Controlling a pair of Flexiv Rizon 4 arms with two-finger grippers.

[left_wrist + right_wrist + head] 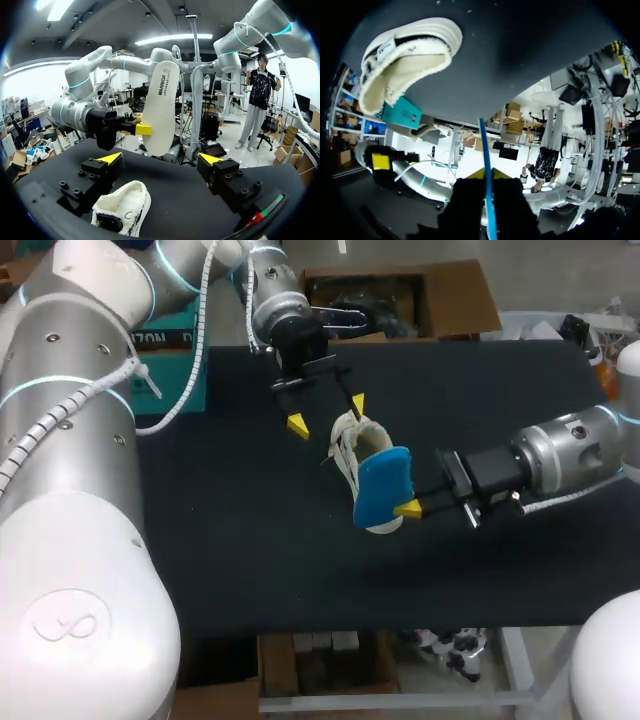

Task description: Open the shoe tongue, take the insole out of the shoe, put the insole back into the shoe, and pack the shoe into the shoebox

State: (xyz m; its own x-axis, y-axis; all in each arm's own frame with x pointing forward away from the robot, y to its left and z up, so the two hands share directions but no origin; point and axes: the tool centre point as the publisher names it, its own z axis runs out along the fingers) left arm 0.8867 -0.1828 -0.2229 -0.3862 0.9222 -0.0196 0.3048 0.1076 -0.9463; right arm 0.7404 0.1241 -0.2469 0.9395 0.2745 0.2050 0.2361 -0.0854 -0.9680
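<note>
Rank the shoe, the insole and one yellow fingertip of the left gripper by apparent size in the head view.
1. The shoe and the insole: about alike. The insole is held up nearer the camera and covers part of the shoe, so I won't rank them.
2. A yellow fingertip of the left gripper: clearly smallest.

The right gripper [410, 508] gripped the blue insole [382, 485] by one edge, so the insole stood just ahead of its fingers and over the white shoe [352, 445] on the black table [230, 540]. The left gripper [327, 413] hung with its fingers spread, the shoe's far end close beside one yellow tip.
</note>
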